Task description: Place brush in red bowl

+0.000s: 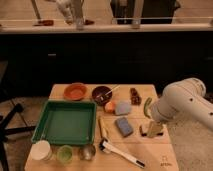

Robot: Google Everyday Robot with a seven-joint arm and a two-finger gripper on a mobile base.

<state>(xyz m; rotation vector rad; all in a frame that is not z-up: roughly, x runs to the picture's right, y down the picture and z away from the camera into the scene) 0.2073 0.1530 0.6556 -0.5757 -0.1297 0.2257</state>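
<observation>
The brush (121,153) is slim and white, lying flat near the table's front edge. Its bristle head (104,145) is to the left and its dark handle tip points front right. The red bowl (75,91) is shallow and orange-red, standing empty at the back left of the table. My gripper (151,130) hangs at the end of the white arm (182,105) on the right side of the table. It is well above a brown block (148,133), right of and behind the brush.
A green tray (65,104) fills the left middle. A maroon bowl (102,93) with a thin stick stands right of the red bowl. A pale yellowish stick (103,127), a blue sponge (124,126) and a green vegetable (147,107) lie mid-table. Three cups (64,153) line the front left.
</observation>
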